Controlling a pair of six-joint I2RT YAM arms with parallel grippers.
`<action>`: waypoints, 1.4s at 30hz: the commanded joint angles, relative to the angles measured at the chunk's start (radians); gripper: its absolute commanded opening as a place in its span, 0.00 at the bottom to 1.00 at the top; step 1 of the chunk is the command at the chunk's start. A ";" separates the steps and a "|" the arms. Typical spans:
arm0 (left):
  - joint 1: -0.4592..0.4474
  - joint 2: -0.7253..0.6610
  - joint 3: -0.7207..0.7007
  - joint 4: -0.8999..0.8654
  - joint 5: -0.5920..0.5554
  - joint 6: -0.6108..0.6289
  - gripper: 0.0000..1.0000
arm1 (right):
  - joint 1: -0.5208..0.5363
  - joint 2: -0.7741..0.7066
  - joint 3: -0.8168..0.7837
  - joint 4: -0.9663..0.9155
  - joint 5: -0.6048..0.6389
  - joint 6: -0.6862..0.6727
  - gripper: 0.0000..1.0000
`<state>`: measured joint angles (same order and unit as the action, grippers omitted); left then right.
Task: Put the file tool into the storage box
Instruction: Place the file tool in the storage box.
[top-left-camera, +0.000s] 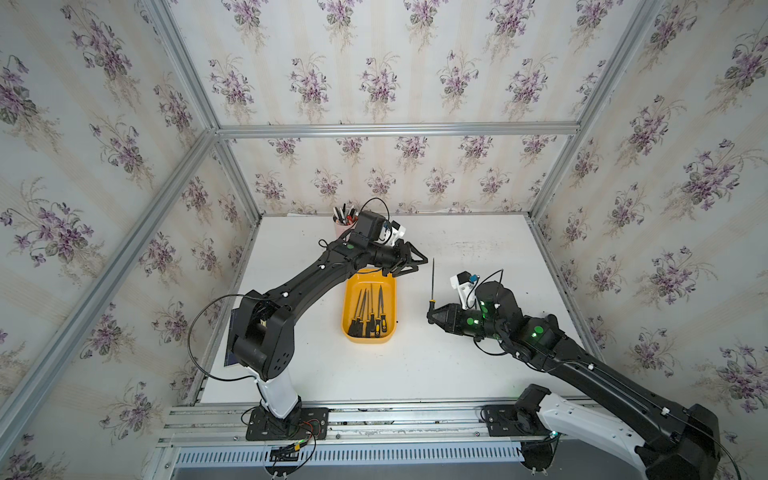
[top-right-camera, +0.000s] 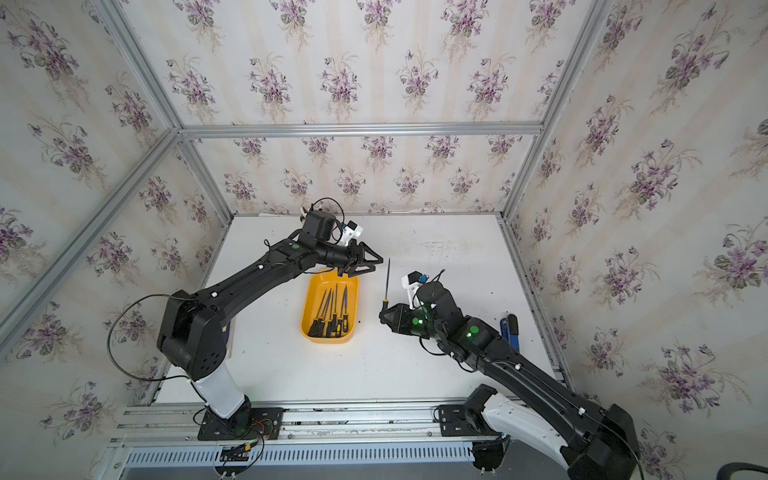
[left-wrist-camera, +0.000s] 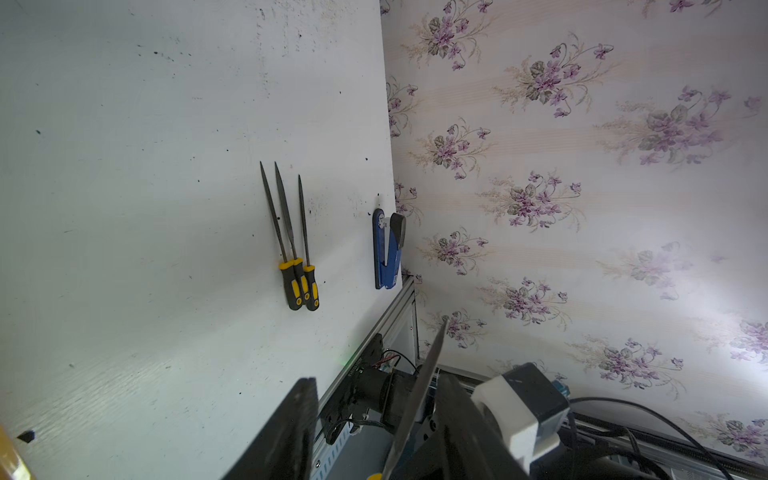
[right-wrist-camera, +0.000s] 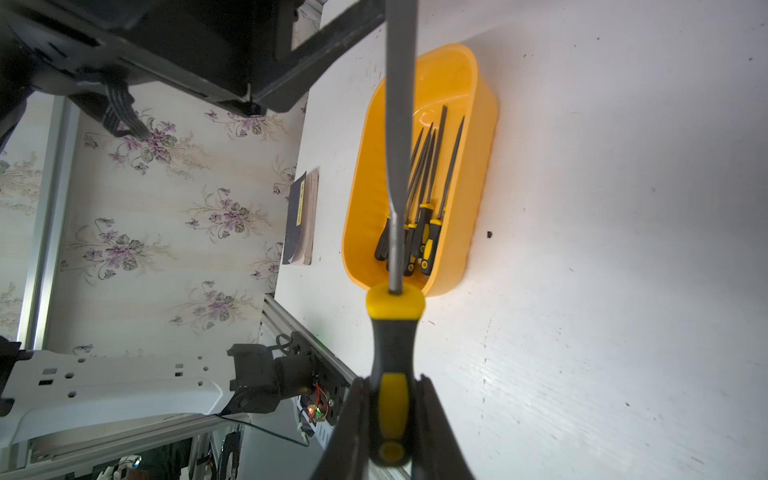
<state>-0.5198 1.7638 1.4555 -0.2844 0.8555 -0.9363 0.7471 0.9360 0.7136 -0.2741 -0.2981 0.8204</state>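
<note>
My right gripper (top-left-camera: 430, 312) (top-right-camera: 383, 313) (right-wrist-camera: 392, 380) is shut on the black-and-yellow handle of a file tool (top-left-camera: 432, 278) (top-right-camera: 388, 278) (right-wrist-camera: 399, 145), held above the table to the right of the storage box, blade pointing to the back wall. The storage box (top-left-camera: 365, 282) (top-right-camera: 328, 282) (right-wrist-camera: 478, 166) is a shallow yellow tray with several files (top-left-camera: 370, 311) lying in it. My left gripper (top-left-camera: 420, 266) (top-right-camera: 376, 266) (left-wrist-camera: 376, 378) hangs just to the right of the box's far end with its jaws apart. In the left wrist view the held blade (left-wrist-camera: 419, 390) shows between the fingers.
Three more files (left-wrist-camera: 295, 249) lie side by side on the table near a blue stapler (left-wrist-camera: 388, 249) (top-right-camera: 509, 326) by the right edge. A pink pen cup (top-left-camera: 343, 226) stands at the back behind my left arm. A dark booklet (right-wrist-camera: 301, 220) lies at the left edge.
</note>
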 joint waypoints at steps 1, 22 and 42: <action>-0.002 0.012 0.012 -0.024 -0.023 0.027 0.50 | 0.008 0.021 0.009 0.045 0.017 0.009 0.00; -0.020 0.055 0.075 -0.196 -0.051 0.159 0.38 | 0.031 0.151 0.044 0.058 -0.001 -0.012 0.00; -0.026 0.099 0.126 -0.342 -0.120 0.260 0.00 | 0.043 0.155 0.038 0.063 0.006 -0.017 0.00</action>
<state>-0.5468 1.8603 1.5753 -0.5827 0.7734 -0.7128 0.7906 1.0927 0.7509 -0.2665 -0.3000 0.8299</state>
